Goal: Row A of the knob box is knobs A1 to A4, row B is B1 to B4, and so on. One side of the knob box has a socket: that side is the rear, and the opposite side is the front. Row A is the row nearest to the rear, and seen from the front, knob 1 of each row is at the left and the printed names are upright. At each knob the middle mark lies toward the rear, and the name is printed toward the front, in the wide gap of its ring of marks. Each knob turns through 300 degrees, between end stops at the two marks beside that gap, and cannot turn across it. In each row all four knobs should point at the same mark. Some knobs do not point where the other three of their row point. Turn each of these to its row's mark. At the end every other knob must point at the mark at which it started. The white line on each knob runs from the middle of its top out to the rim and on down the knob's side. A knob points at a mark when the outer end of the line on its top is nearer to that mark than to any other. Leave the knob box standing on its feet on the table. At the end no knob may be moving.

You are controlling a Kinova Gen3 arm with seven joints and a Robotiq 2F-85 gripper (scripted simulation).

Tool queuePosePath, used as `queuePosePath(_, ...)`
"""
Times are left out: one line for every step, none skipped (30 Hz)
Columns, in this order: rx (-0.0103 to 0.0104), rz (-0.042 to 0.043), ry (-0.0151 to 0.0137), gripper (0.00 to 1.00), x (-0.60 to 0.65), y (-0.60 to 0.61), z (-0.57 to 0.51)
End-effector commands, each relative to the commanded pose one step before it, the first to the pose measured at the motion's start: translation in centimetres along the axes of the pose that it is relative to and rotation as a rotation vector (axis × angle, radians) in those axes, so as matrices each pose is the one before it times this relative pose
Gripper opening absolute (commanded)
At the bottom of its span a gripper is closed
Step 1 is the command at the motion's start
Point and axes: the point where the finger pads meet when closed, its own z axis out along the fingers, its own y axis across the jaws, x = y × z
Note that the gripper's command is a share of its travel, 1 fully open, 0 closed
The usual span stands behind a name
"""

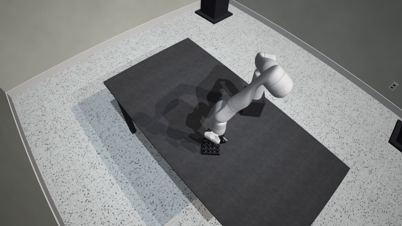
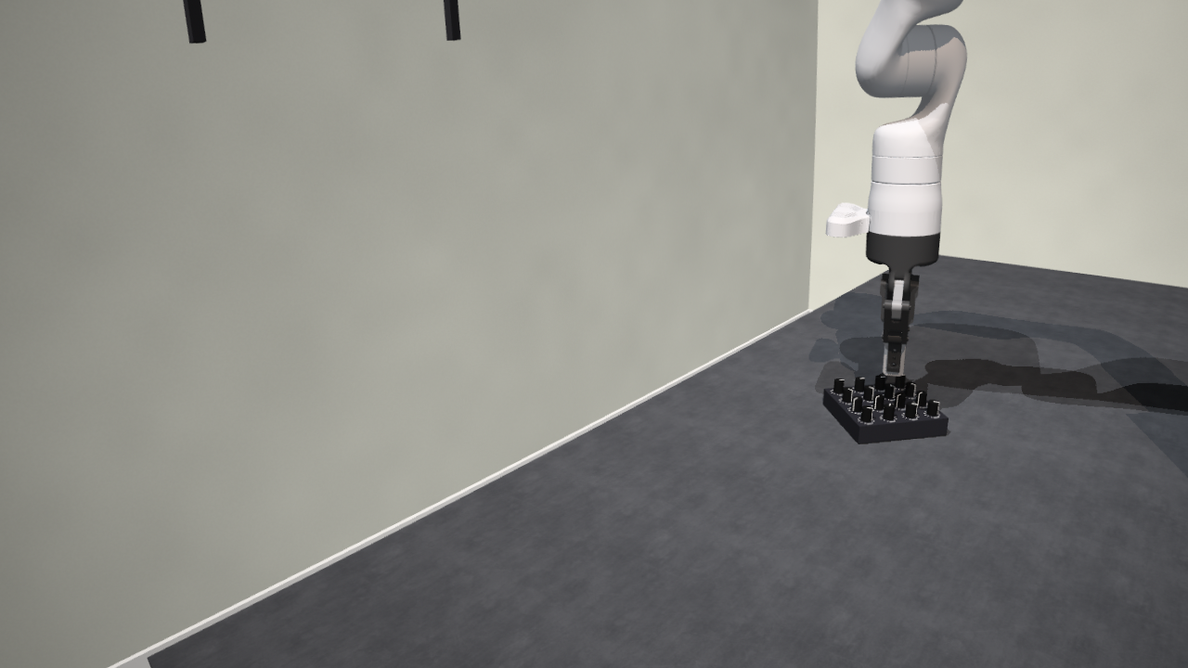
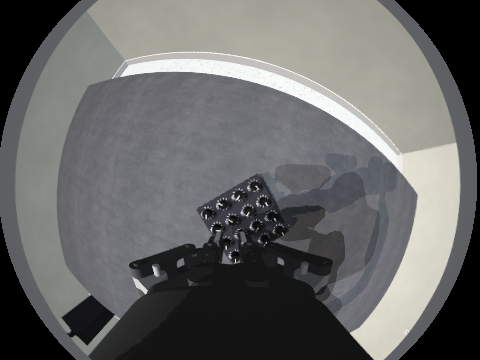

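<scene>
The black knob box [image 1: 210,147] [image 2: 903,429] [image 3: 242,208] stands on its feet on the dark table [image 1: 281,168], well in from the table's long edge. It carries several upright black knobs; their white lines and the printed names are too small to read. My gripper [image 2: 892,367] [image 3: 230,239] points straight down over the row of knobs at the arm's side of the box. Its fingertips hang just above the knob tops. The fingers are nearly together and I see nothing between them. In the top view the wrist hides the fingers.
The arm's black base block [image 1: 252,109] stands on the table behind the box. The table's long edge [image 1: 168,157] runs some way off from the box. A black pedestal [image 1: 214,9] stands on the floor far behind the table.
</scene>
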Motion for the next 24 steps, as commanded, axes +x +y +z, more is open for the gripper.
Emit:
queuePosePath(-0.00519,0.07682,-0.01114,0.19,-0.246,-0.414,-0.042)
queuePosePath(-0.00013,0.04421,-0.00086,0.19,-0.071,-0.054,-0.044)
queuePosePath(-0.00012,0.04478,-0.00066,0.19,-0.068,-0.054,-0.047)
queuePosePath(0.0,0.0,0.0,0.19,0.0,0.0,0.0)
queuePosePath(0.0,0.0,0.0,0.19,0.0,0.0,0.0)
queuePosePath(-0.00008,0.04519,-0.00044,0.19,-0.065,-0.054,-0.05)
queuePosePath(-0.00003,0.04542,-0.00023,0.19,-0.061,-0.054,-0.053)
queuePosePath(0.00005,0.04547,-0.00002,0.19,-0.057,-0.054,-0.055)
queuePosePath(0.00014,0.04536,0.00018,0.19,-0.053,-0.055,-0.058)
queuePosePath(0.00025,0.04506,0.00037,0.19,-0.049,-0.056,-0.06)
queuePosePath(0.00037,0.0446,0.00055,0.19,-0.045,-0.057,-0.061)
queuePosePath(0.0005,0.04397,0.00071,0.19,-0.042,-0.058,-0.063)
queuePosePath(0.00063,0.04317,0.00085,0.19,-0.038,-0.06,-0.064)
queuePosePath(0.00077,0.04222,0.00096,0.19,-0.035,-0.061,-0.065)
queuePosePath(0.00091,0.04111,0.00106,0.19,-0.032,-0.062,-0.065)
queuePosePath(0.00104,0.03985,0.00113,0.19,-0.03,-0.063,-0.065)
queuePosePath(0.00116,0.03846,0.00117,0.19,-0.028,-0.064,-0.065)
queuePosePath(0.00126,0.03694,0.00119,0.19,-0.026,-0.064,-0.064)
queuePosePath(0.00135,0.0353,0.0012,0.19,-0.024,-0.064,-0.063)
queuePosePath(0.00142,0.03355,0.00118,0.19,-0.023,-0.063,-0.061)
queuePosePath(0.0,0.0,0.0,0.19,0.0,0.0,0.0)
queuePosePath(0.0,0.0,0.0,0.19,0.0,0.0,0.0)
queuePosePath(0.00147,0.03171,0.00114,0.19,-0.021,-0.062,-0.059)
queuePosePath(0.00149,0.02978,0.0011,0.19,-0.02,-0.06,-0.056)
